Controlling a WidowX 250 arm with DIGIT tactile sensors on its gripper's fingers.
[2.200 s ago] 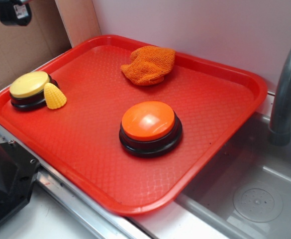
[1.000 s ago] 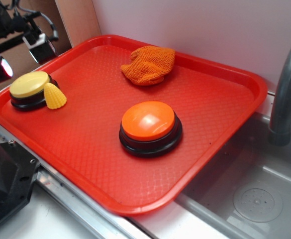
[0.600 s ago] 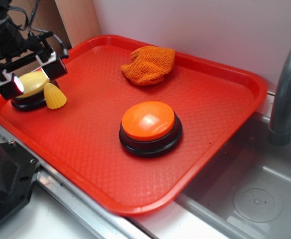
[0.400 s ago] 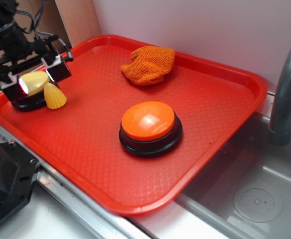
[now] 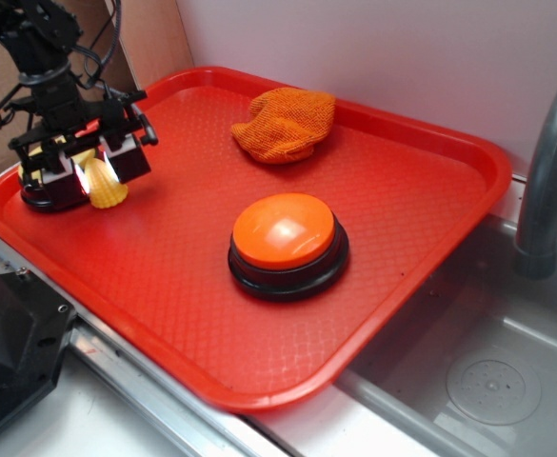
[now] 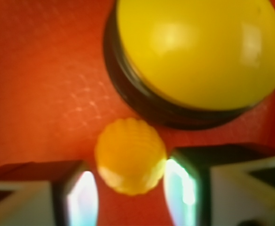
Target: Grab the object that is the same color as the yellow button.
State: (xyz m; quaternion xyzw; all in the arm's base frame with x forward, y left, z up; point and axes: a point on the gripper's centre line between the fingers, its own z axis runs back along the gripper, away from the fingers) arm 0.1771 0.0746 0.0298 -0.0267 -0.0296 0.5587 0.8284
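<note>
The approach is done but the grasp is not: the pincer (image 5: 89,169) is lowered at the tray's (image 5: 421,238) left corner, and the corn (image 6: 130,156) is seen between its open pads (image 6: 178,190), one pad close beside it, nothing gripped. The corn lies on the tray just beside the yellow button (image 6: 198,52). Closing and lifting remain. Since 2.2 s ago, the pincer has been brought down from above the tray's left edge.

Red tray (image 5: 430,248), orange button (image 5: 286,243), orange mesh cloth (image 5: 286,124), grey faucet (image 5: 549,181)
</note>
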